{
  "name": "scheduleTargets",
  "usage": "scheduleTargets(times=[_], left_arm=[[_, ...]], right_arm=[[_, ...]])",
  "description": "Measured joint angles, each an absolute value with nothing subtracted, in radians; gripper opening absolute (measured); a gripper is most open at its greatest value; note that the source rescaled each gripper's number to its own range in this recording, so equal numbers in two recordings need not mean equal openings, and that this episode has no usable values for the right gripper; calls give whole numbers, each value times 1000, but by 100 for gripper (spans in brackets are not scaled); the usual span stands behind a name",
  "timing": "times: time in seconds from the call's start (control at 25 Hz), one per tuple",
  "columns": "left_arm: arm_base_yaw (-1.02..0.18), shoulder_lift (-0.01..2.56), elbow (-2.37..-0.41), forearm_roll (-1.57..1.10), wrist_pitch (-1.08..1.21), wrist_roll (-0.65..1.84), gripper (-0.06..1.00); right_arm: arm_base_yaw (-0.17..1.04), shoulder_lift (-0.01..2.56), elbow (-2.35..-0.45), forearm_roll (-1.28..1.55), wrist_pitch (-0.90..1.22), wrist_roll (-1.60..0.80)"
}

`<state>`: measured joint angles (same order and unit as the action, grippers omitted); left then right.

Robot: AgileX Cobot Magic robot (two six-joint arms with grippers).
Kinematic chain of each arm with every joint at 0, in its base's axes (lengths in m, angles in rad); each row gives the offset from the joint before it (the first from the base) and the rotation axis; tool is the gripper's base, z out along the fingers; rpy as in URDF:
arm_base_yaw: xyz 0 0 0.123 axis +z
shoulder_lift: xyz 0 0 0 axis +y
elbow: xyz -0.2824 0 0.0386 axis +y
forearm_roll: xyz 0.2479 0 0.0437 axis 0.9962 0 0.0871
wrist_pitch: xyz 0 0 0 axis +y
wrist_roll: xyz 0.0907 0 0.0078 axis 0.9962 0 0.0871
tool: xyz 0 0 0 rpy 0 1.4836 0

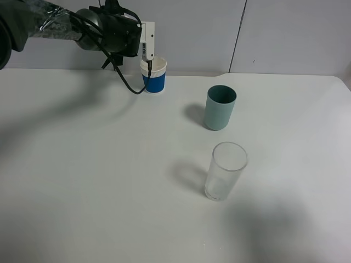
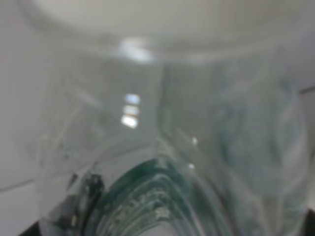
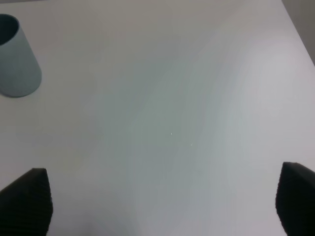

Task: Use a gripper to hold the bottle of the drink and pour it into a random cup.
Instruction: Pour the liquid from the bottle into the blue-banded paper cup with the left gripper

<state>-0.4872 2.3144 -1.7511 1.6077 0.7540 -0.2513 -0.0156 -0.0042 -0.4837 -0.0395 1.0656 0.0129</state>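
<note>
We log the left hand (image 1: pixel 147 53) clamped on the bottle (image 2: pixel 197 147), over the paper cup (image 1: pixel 154 76). The right hand (image 3: pixel 161 199) stands apart. Cup contents: cannot tell.

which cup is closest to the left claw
The white paper cup with the blue sleeve, right by the left claw; the green cup and glass stand apart.
</note>
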Motion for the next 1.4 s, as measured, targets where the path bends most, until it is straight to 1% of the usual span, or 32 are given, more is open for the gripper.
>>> scheduleTargets(times=[0.28, 1.12, 1.4], left_arm=[[-479, 2316, -1698, 1626, 724, -277, 7], [-452, 2316, -1690, 1662, 729, -331, 7], [-452, 2312, -1654, 1704, 729, -374, 7]], right_arm=[[-16, -4, -484, -39, 1066, 13], [-16, -4, -484, -39, 1066, 13], [-16, -4, -484, -39, 1066, 13]])
